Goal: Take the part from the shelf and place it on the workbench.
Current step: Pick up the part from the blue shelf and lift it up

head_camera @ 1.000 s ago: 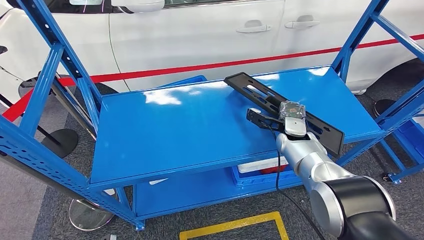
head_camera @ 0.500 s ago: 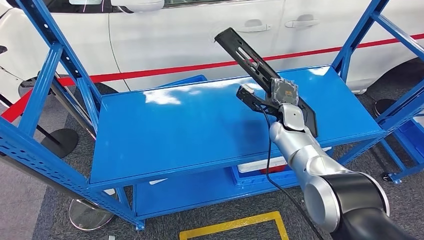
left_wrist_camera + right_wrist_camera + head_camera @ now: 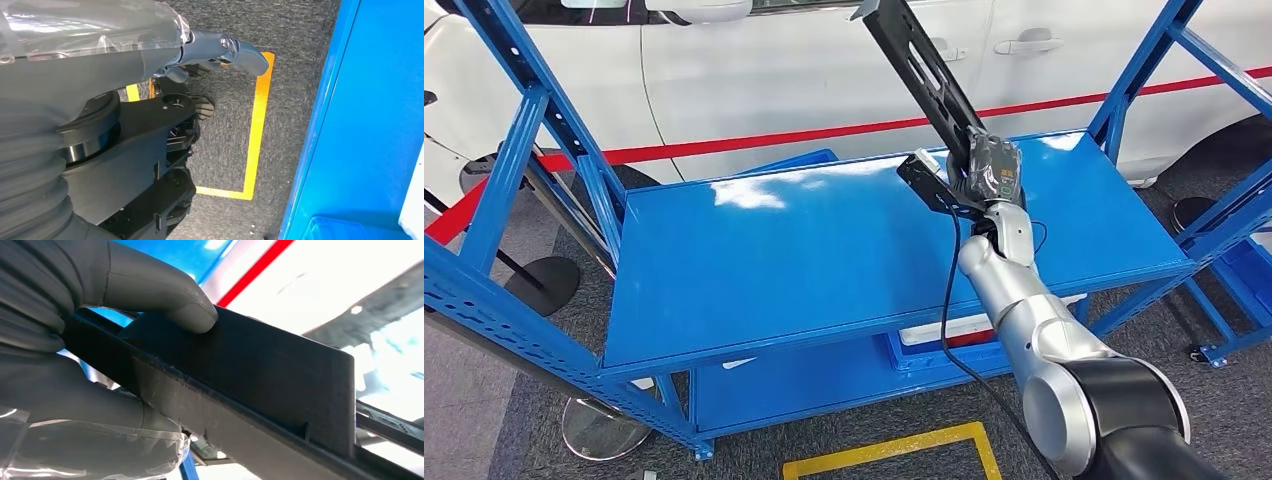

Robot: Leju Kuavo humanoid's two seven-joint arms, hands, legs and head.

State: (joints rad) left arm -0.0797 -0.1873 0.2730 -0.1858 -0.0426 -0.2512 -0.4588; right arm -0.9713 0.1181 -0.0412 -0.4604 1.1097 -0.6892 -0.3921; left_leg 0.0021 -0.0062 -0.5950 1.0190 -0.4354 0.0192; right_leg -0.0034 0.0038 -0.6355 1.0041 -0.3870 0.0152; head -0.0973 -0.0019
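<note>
The part is a long flat black plastic strip with slots. My right hand grips it near its middle, above the right half of the blue shelf top. The strip is off the shelf and tilts steeply, its far end up against the white car. In the right wrist view the thumb presses on the part's flat face. My left hand hangs over the floor beside the shelf, fingers apart and holding nothing.
Blue shelf uprights stand left and right of the shelf top. A white car is parked close behind. A blue bin sits on the lower shelf. A yellow floor marking lies in front, and a round stand base at left.
My right hand has lifted the part off the shelf top and swung its far end upward, from lying nearly flat to steeply tilted. The hand moved slightly away from me.
</note>
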